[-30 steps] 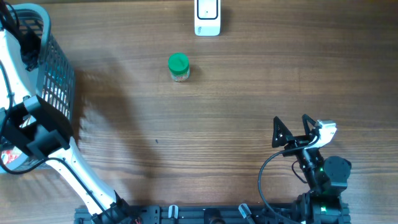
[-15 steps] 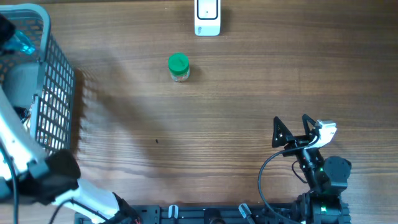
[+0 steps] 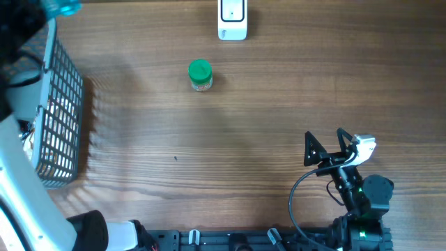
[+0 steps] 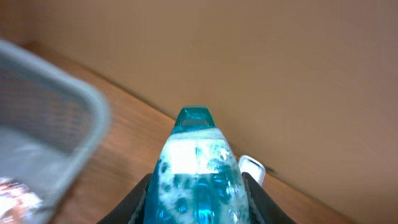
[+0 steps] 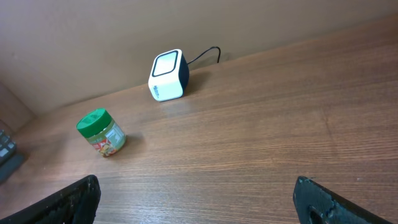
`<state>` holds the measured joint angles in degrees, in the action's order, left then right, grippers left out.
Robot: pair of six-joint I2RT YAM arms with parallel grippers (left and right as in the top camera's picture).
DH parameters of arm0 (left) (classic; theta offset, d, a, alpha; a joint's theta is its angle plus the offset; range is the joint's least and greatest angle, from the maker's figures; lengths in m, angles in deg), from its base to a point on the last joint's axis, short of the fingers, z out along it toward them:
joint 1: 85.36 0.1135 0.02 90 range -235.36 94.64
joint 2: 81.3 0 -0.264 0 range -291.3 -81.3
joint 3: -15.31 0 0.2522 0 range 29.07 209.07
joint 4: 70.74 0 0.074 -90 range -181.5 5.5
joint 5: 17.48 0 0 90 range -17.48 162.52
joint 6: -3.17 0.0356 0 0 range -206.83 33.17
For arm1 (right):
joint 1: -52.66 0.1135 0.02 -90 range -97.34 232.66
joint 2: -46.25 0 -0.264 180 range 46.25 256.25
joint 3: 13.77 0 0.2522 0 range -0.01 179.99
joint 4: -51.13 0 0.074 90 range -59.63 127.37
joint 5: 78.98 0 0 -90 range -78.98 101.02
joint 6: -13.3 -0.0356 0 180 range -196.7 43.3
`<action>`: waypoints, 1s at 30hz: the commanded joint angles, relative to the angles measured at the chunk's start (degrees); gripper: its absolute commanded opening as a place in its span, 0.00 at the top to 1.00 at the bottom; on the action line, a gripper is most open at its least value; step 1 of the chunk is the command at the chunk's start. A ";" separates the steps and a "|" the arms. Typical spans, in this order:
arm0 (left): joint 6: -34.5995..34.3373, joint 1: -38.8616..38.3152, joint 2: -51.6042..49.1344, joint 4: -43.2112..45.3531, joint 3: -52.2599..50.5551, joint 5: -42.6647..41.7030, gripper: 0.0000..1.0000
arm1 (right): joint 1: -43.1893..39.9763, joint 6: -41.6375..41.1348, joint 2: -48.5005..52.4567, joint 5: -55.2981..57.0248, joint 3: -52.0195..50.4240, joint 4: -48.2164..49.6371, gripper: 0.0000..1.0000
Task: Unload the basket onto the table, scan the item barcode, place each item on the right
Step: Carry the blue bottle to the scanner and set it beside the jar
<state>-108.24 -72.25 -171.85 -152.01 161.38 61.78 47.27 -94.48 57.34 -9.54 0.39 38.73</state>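
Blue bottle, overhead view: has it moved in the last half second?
Yes. The bottle has gone up the frame and to the right, closer to the scanner, which has stayed put.

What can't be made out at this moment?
Barcode on the blue bottle: left wrist shows only its blurred top, the rest cut off below; overhead, just a sliver at the frame edge.
Contents of the basket: overhead, mostly hidden by its mesh and the left arm.
Label of the green-lidded jar: too small, overhead and right wrist.
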 commanded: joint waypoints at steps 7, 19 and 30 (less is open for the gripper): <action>0.22 -18.64 -12.98 -3.17 0.81 9.01 0.70 | 0.09 -0.35 0.24 -0.87 -0.11 0.28 0.00; -4.42 -21.31 -18.45 -13.62 0.81 10.99 0.77 | 0.09 -0.24 0.24 -0.68 -0.11 0.28 0.00; -38.40 -31.01 -22.38 -17.25 0.74 31.80 0.77 | 0.09 -0.20 0.39 -0.66 -0.11 0.28 0.00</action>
<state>-136.24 -101.85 -191.87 -169.62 161.32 86.50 47.27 -94.48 57.36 -9.54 0.39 38.73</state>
